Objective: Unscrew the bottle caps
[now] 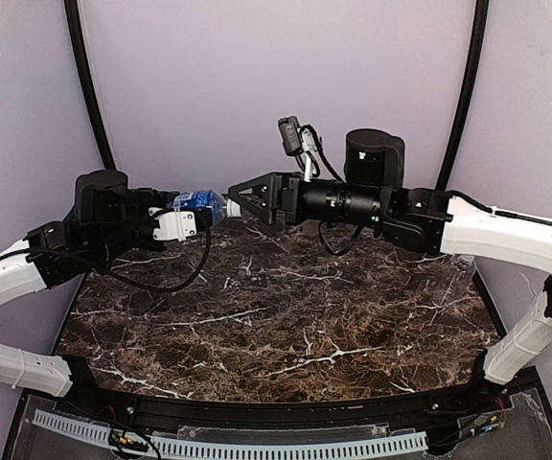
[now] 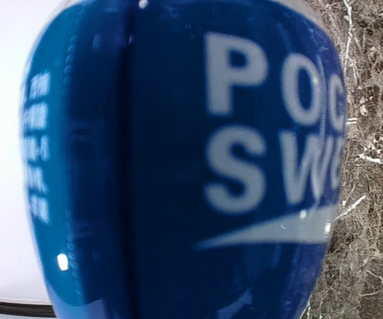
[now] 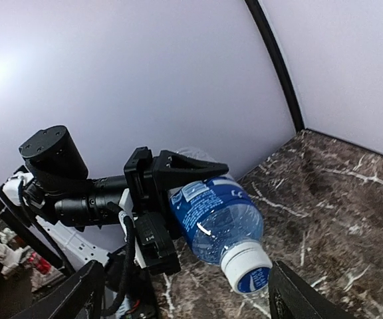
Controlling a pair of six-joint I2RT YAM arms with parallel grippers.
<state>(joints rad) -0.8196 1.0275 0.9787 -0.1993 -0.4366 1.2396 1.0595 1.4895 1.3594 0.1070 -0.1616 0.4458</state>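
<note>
The bottle (image 2: 178, 166) sits tight in the left claw (image 1: 188, 213). The right claw (image 1: 233, 203), wide open round the cap (image 3: 246, 267), should shut evenly before twisting.

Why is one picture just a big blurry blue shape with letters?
Left wrist view: the bottle sits so close to the lens it fills the frame, lettering soft. Right wrist view: the same bottle is sharp, with wall glare upper left.

dark marble tabletop (image 1: 286, 326) (white veins), pale backdrop (image 1: 257, 57), black curved poles (image 1: 84, 77)
</note>
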